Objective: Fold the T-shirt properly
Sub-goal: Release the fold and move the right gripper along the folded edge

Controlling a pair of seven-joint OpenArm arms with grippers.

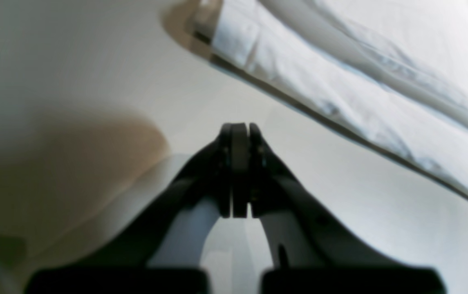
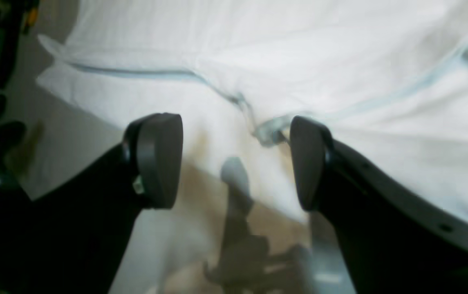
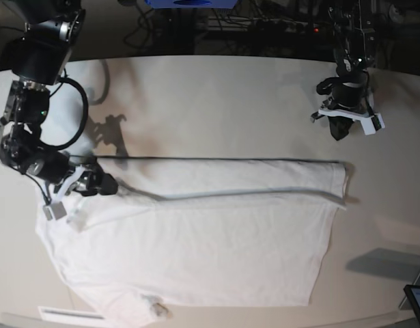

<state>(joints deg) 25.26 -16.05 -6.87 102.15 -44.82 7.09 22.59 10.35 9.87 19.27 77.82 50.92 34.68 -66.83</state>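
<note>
T-shirt [image 3: 196, 253] is spread flat on the off-white surface [image 3: 216, 102], with its far long edge folded over toward the near side into a band running left to right in the base view; a small tag [image 3: 154, 306] is seen near the front edge. Right gripper [image 3: 104, 184] is positioned at the left end of that folded band in the base view; in the right wrist view its jaws are seen spread wide with the cloth's seam and folded edge [image 2: 266, 130] lying between and below them, nothing clamped, contact with the fabric cannot be told through the blur. Left gripper [image 3: 339, 130] is held above bare surface, well apart from the shirt's right end. In the left wrist view the left gripper's jaws are seen pressed fully together with nothing between them, and the folded shirt edge [image 1: 340, 102] is seen running diagonally beyond the fingertips [image 1: 240, 134].
</note>
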